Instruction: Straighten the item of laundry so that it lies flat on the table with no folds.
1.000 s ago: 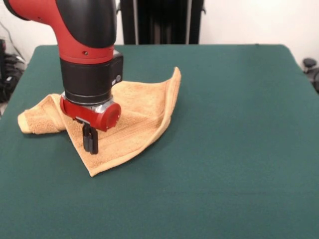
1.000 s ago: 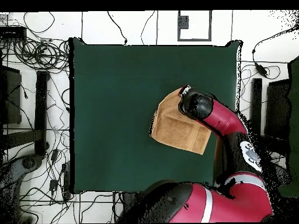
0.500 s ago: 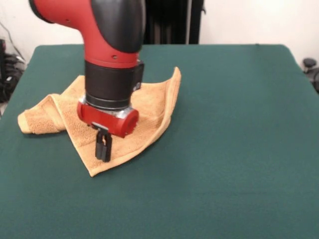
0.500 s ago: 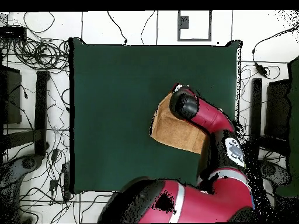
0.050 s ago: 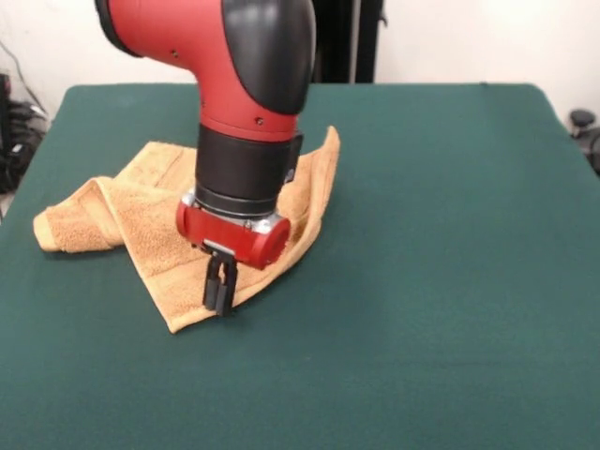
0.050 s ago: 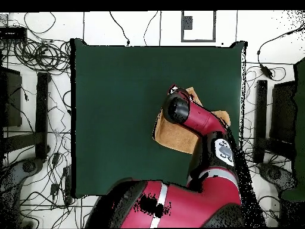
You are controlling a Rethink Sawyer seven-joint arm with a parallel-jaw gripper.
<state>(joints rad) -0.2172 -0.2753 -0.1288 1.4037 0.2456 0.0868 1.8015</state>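
The item of laundry (image 5: 141, 225), a golden-tan towel, lies crumpled on the left half of the green table (image 5: 450, 281). Its left end is rolled into a lump, its right corner stands up in a fold, and a pointed corner faces the front. My gripper (image 5: 219, 298) hangs at a tilt over the towel's front right edge, with its black fingers pressed together and its tips at or just above the cloth. No cloth shows between them. From overhead, the arm's wrist (image 6: 177, 109) covers the gripper and much of the towel (image 6: 170, 136).
The table (image 6: 113, 107) stretches wide to the towel's left in the overhead view. Cables (image 6: 36, 53) and dark stands (image 6: 41, 113) crowd the floor around the table. A black column (image 5: 337, 37) stands behind the far edge.
The arm has swung to the right in the front view, carrying the shut gripper across the towel toward its front right edge. The towel's shape looks unchanged.
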